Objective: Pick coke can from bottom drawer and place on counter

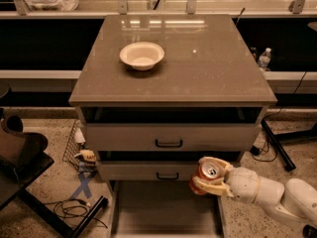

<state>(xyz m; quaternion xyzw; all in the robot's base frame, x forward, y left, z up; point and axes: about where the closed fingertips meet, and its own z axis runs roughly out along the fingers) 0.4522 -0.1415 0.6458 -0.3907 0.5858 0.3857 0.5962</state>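
Your gripper (205,175) is clamped on the coke can (211,170), one finger on its far side and one on its near side. Can and gripper sit below the counter's (198,73) front right corner, in front of the right end of the middle drawer (143,171) and above the right rail of the bottom drawer (163,207). The can is tilted, so you see its silver top and pull tab. Only a sliver of red side shows, and no lettering on it can be read.

The bottom drawer stands pulled out below the counter's front edge with its floor bare. Its front end is cut off by the lower edge of the view. The arm (277,195) comes in from the lower right, and its far part is cut off as well.

On the counter, a white bowl (142,55) sits left of centre toward the back. The front half and the whole right side of the slab are open. The upper drawer (168,137), just under the counter, is pulled out slightly, with a dark gap above it.

To the counter's right, a water bottle (264,58) stands on a ledge and a black stand leg (277,144) lies on the floor. To its left, cables (69,209) and a blue tape cross (84,185) lie on the floor, with dark furniture partly out of view.
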